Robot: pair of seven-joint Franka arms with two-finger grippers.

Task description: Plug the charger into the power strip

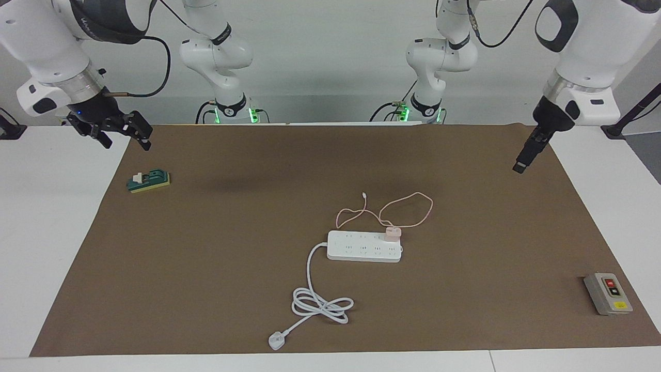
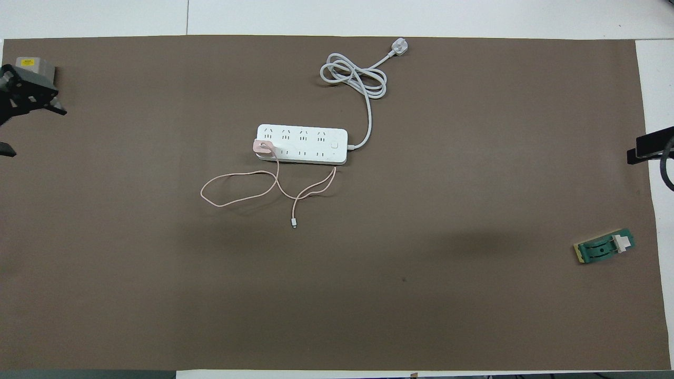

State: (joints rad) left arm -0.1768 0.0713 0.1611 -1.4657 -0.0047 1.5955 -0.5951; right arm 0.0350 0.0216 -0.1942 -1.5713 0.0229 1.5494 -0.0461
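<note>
Surface: brown mat (image 1: 217,258) spread over white table (image 1: 51,232), pale wall at back.
Power strip: long white bar (image 1: 361,247) near mat's middle, flat, sockets up; thick white cord (image 1: 320,302) coiled on the side farther from the robots, ending in loose white plug (image 1: 276,341).
Charger: small pink cube (image 1: 392,233) seated on the strip's end toward the left arm's end of the table, in the row nearer the robots; looks pushed home, though prong depth not visible.
Pink cable: thin loops (image 1: 408,209) on mat just beside the strip, nearer the robots; free tip lying loose.
Progress: plugging judged done; nothing left except clearing the arms away.
Left claw: raised (image 1: 521,163) over the mat's edge at the left arm's end, fingers apart, holding nothing; charger well apart from it, toward mat's centre.
Right claw: raised (image 1: 121,135) over the mat's corner at the right arm's end, fingers apart, empty, waiting; charger well apart.
Other items: green-and-yellow block (image 1: 148,181) near the right claw; grey button box (image 1: 608,293) at the left arm's end, farther from the robots.
</note>
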